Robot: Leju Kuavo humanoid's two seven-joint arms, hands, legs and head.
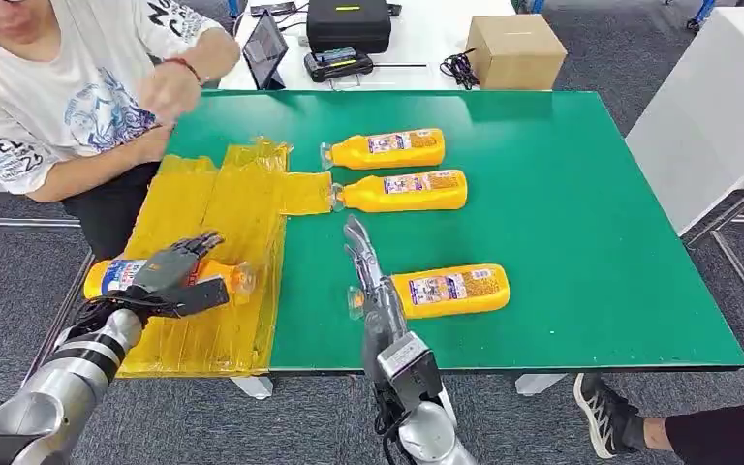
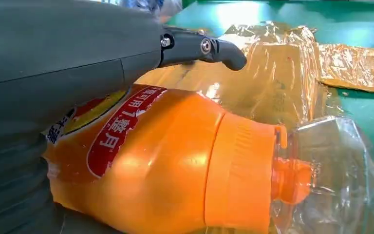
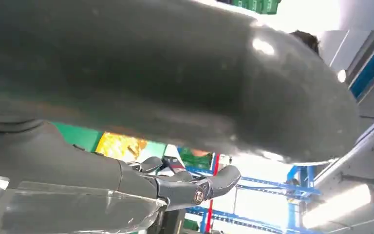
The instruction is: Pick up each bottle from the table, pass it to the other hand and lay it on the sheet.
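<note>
Left hand open over bottle, clear cap close-up

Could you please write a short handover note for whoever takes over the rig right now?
Left hand: open over an orange plastic bottle with a clear cap, lying over the crinkled yellow plastic sheet at the green table's left end; whether it already rests there, I cannot tell.
Right hand: fingers extended, holding nothing, beside the nearest bottle.
Done: one bottle passed over.
Left: move the open hand away from it, then the nearest bottle, the middle bottle and the far bottle.
A person sits at the sheet's far side.
</note>
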